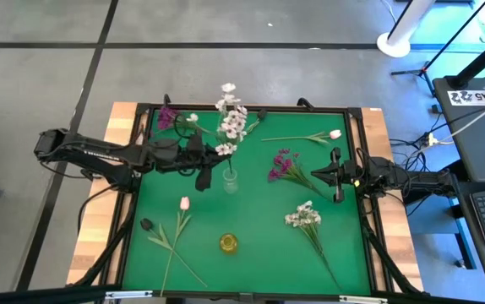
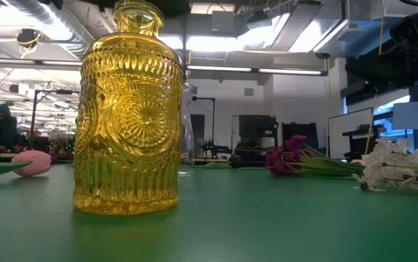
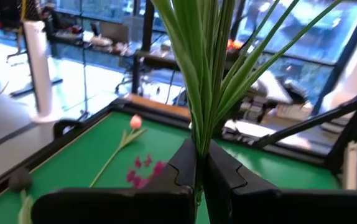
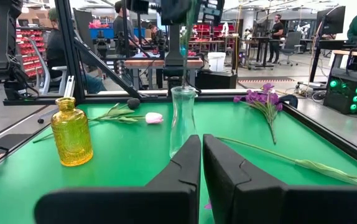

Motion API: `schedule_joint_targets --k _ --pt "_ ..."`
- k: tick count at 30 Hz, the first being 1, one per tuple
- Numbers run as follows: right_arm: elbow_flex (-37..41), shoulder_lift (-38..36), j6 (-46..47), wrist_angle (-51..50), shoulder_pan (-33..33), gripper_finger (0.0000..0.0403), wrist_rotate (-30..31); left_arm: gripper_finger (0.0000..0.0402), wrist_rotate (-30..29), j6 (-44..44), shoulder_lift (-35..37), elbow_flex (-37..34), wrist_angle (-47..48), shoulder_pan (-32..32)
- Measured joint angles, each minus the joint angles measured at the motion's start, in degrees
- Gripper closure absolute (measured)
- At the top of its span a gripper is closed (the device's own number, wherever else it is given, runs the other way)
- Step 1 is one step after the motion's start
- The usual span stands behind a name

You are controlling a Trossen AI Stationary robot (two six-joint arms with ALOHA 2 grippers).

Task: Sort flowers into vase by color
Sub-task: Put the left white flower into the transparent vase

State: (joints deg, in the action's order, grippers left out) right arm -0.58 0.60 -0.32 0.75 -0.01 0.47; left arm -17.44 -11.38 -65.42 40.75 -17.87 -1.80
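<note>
My left gripper (image 1: 219, 162) is shut on a spray of small white blossoms (image 1: 230, 118) and holds it upright over the clear glass vase (image 1: 230, 180). In the right wrist view the stalk (image 4: 183, 46) drops to the vase's mouth (image 4: 183, 91). The yellow glass vase (image 1: 228, 243) stands near the table's near edge. My right gripper (image 1: 325, 174) waits shut at the table's right, beside a magenta cluster (image 1: 283, 165). Lying flat on the cloth are a pink tulip (image 1: 184, 203), another tulip (image 1: 335, 134), a white spray (image 1: 303, 217) and a magenta stem (image 1: 166, 116). My left gripper pinches the white spray's bundle of green stalks (image 3: 202, 134) between its two fingers (image 3: 185, 165). It comes level from the table's left, and the fingers lie across the stalks. The spray stands upright, lifted clear of the table. Blossoms rise above the fingers and the lower end hangs at the clear vase's mouth.
A raised black frame (image 1: 356, 127) edges the green cloth. A dark bud with a long stalk (image 1: 147, 225) lies at the near left. Green cloth lies bare between the two vases and at the near right corner. People and benches show in the room beyond the table.
</note>
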Motion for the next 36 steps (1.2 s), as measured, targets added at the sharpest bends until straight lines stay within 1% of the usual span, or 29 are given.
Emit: schedule_joint_targets --k 10,14,18,20,23,30,33,36 --pt "0.0 0.0 0.0 0.0 -0.02 0.0384 0.02 0.0392 -1.14 -1.57 -1.76 -0.02 3.06 0.01" --pt "0.0 0.0 -0.01 0.0 -0.01 0.0384 0.0 0.037 -3.02 -3.47 -2.92 -0.02 3.14 0.02" --pt "0.0 0.0 0.0 0.0 0.0 0.0384 0.0 0.0339 -1.03 -3.48 -2.9 -0.02 4.99 0.01" --pt "0.0 0.0 0.0 0.0 0.0 0.0384 0.0 0.0329 -1.15 -3.5 -2.9 -0.02 5.66 -0.15" --pt "0.0 0.0 0.0 0.0 -0.01 0.0384 0.0 0.0321 -1.5 -3.48 -2.83 -0.02 5.29 -0.51" --pt "0.0 0.0 -0.02 0.02 0.0 0.0384 0.0 0.0317 -1.45 -3.55 -2.83 -0.02 6.69 -0.55" --pt "0.0 0.0 0.0 0.01 -0.01 0.0384 0.0 0.0302 -1.43 -3.57 -2.83 -0.02 7.51 -0.55" --pt "0.0 0.0 -0.02 0.0 -0.02 0.0384 0.0 0.0275 -1.43 -3.61 -2.83 -0.02 8.67 -0.55"
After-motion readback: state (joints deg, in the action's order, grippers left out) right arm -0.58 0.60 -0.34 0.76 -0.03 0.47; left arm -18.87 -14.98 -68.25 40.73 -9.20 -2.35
